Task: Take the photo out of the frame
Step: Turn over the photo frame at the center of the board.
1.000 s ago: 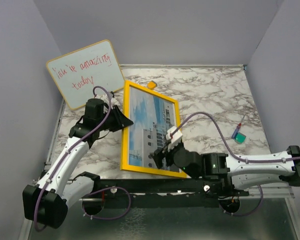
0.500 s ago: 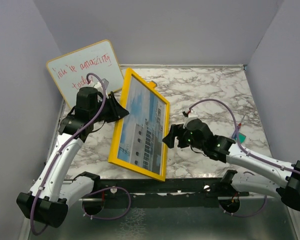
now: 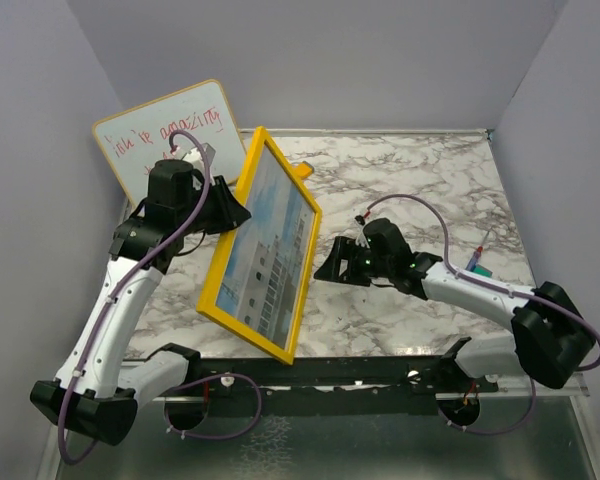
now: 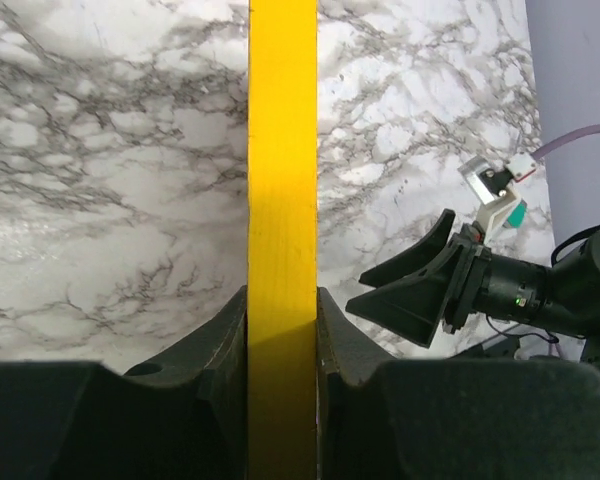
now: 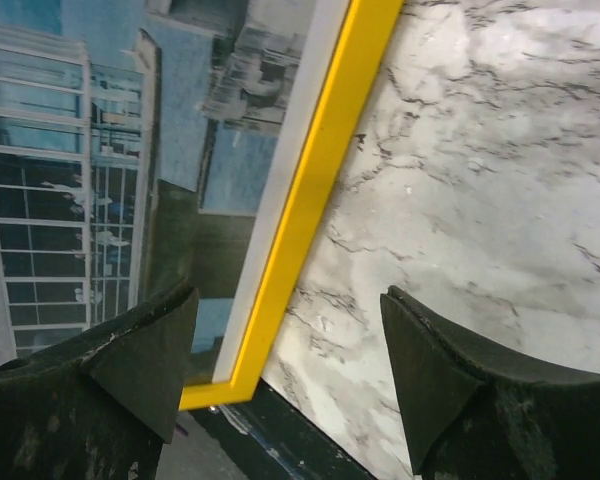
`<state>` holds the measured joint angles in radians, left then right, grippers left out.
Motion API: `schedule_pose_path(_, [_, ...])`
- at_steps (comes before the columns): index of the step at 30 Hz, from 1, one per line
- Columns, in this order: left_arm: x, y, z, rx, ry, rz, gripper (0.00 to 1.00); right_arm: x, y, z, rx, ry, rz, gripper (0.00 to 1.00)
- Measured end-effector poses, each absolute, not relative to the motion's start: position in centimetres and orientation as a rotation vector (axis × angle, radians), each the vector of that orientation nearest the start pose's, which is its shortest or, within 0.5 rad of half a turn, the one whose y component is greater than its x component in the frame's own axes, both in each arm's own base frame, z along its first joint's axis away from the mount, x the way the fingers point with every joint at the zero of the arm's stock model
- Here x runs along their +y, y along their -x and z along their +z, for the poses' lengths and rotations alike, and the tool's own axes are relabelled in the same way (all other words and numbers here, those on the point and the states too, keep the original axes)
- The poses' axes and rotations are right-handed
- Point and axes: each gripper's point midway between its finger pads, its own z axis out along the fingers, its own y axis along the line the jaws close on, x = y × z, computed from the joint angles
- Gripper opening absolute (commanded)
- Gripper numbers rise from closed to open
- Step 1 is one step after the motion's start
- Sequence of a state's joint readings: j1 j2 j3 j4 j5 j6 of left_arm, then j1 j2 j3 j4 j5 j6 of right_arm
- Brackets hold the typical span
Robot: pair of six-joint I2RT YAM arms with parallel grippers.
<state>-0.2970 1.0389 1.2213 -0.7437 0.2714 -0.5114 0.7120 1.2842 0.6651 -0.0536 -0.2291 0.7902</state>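
My left gripper [image 3: 236, 214] pinches the left long edge of the frame [image 3: 304, 272]. In its wrist view the yellow rail is squeezed between both fingers [image 4: 220, 340]. The frame is tilted steeply over the marble table [image 3: 410, 180], left side raised, and the photo [image 3: 265, 245] inside it faces right. I cannot tell whether its lower edge touches the table. My right gripper [image 3: 327, 266] hovers just right of the frame, jaws spread, touching nothing. A whiteboard [image 3: 170, 135] leans far left.
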Motion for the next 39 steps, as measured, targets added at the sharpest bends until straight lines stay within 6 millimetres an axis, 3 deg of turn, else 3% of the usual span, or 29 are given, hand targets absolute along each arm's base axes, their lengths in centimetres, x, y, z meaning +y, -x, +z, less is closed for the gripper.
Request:
schedule_pose_path(6, [-14.6, -27.5, 30.3, 2.171, 0.047, -0.671, 0.00, 30.4, -21.8, 10.4, 2.485, 0.057, 1.147, 0.77])
schedule_pose_path(12, [-15.5, -27.7, 30.6, 2.175, 0.020, -0.621, 0.00, 31.7, -21.9, 12.5, 2.447, 0.074, 1.244, 0.78])
schedule_pose_path(22, [-17.1, -27.9, 32.1, 2.197, 0.006, -0.503, 0.00, 32.6, -22.4, 15.4, 2.412, 0.065, 1.306, 0.77])
schedule_pose_path(26, [-17.3, -27.5, 32.5, 2.188, 0.019, -0.468, 0.00, 32.1, -21.5, 18.3, 2.347, 0.082, 1.354, 0.78])
schedule_pose_path(31, [-19.2, -26.9, 31.6, 2.199, -0.026, -0.389, 0.00, 31.4, -20.6, 22.9, 2.252, 0.113, 1.404, 0.79])
schedule_pose_path(39, [-23.9, -26.1, 32.0, 2.173, -0.102, -0.278, 0.00, 30.4, -19.0, 24.7, 2.251, 0.115, 1.426, 0.82])
